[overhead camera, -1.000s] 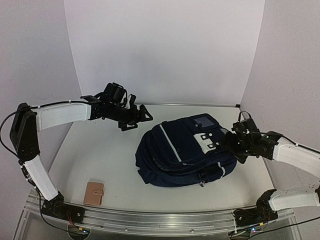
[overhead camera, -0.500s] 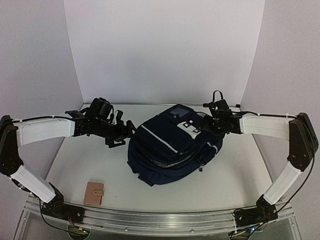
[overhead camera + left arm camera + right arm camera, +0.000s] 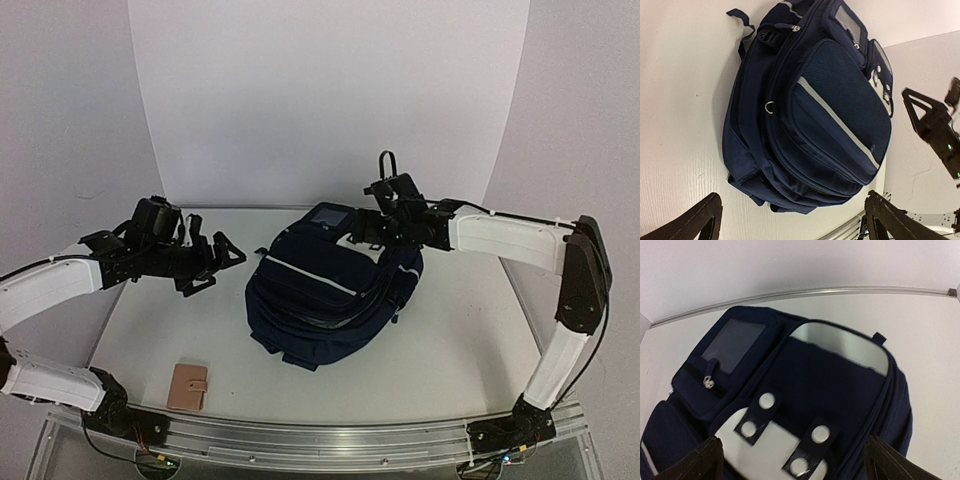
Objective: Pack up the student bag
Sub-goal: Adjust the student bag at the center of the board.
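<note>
Both pincers gape wide, holding nothing: the student bag [image 3: 320, 305] lies ahead of the left gripper [image 3: 208, 264] and directly beneath the right gripper [image 3: 362, 230].

The navy student bag [image 3: 330, 295] lies flat mid-table, grey-striped front pocket facing up.

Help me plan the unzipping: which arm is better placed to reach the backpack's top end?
Probably right. The right tool hovers open just over the top end of the student bag, white patches filling its wrist view. The left tool, also open, stands off beside it.
</note>
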`<state>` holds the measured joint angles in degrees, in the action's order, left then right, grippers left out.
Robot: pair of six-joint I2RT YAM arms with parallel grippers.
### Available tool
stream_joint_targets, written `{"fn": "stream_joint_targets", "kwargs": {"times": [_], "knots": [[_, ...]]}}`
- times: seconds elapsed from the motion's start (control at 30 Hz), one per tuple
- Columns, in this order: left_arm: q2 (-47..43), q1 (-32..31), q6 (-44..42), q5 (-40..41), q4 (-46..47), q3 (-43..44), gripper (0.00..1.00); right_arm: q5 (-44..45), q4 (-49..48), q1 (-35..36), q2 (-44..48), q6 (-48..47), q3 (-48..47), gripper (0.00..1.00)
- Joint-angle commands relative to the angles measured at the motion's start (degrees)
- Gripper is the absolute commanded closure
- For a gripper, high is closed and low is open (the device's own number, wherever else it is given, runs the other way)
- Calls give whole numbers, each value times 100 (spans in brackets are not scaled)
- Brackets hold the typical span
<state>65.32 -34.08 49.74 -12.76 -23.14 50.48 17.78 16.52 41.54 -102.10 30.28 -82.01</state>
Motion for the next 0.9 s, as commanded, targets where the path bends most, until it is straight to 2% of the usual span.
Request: {"fn": "stream_joint_targets", "kwargs": {"times": [0.0,0.17,0.27,0.37,0.43,0.57,0.73,0.87], "knots": [[484,88,-381,-297,248,350,0,502,608,682,682,1370,409,8],[1356,147,-976,-563,119,1216,0,497,633,1313,1069,2455,911,9],[1969,166,-1448,-448,-61,1768,0,638,633,1509,1226,2802,1139,9],[2524,191,-1879,-157,-255,2186,3,625,633,1508,1168,2952,1318,19],[2925,192,-2139,-9,-426,2538,12,542,629,1508,1067,2973,1345,23],[3545,191,-2346,40,-328,2967,24,528,633,1510,909,2989,1329,25],[4114,182,-2426,-512,-84,3223,26,325,523,1466,695,2779,1368,37],[4179,65,-2567,-1310,532,2879,29,-672,-448,1225,786,2242,1722,46]]}}
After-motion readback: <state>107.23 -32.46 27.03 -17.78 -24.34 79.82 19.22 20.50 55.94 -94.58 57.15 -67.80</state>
